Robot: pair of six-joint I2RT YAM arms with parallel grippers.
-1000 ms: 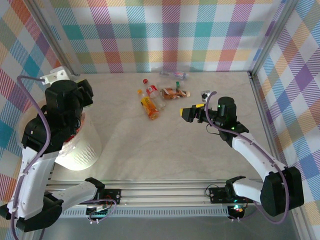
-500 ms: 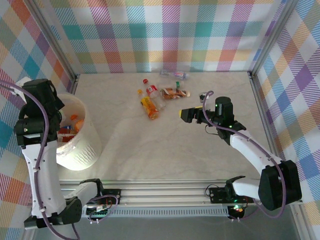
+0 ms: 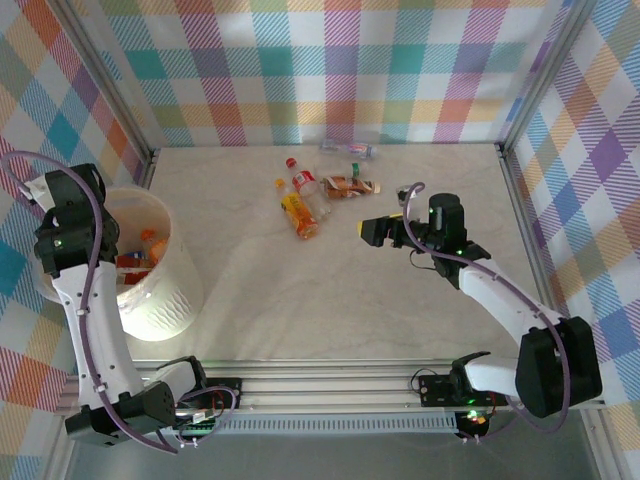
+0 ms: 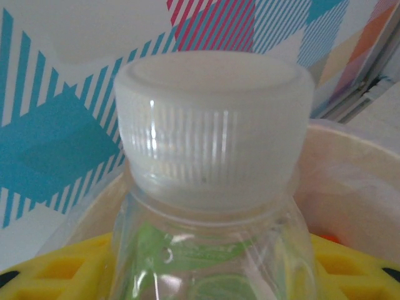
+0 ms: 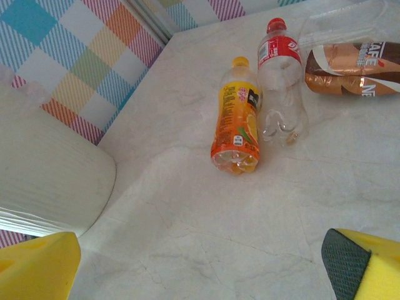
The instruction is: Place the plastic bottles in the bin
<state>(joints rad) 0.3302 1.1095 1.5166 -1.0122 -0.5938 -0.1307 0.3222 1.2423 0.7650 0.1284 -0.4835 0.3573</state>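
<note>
The left hand [image 4: 200, 278] grips a white-capped clear bottle [image 4: 212, 156] above the bin [image 3: 165, 290] at the worktop's left edge. Released this near the rim, it may bounce out over the edge. The right hand [image 3: 372, 229] gapes wide, empty, near the far-edge bottles [image 5: 237, 128].

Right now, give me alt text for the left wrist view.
Close-up of a clear bottle with a white ribbed cap, gripped between yellow fingers of the left hand. Behind it are the bin rim and a plaid wall.
</note>
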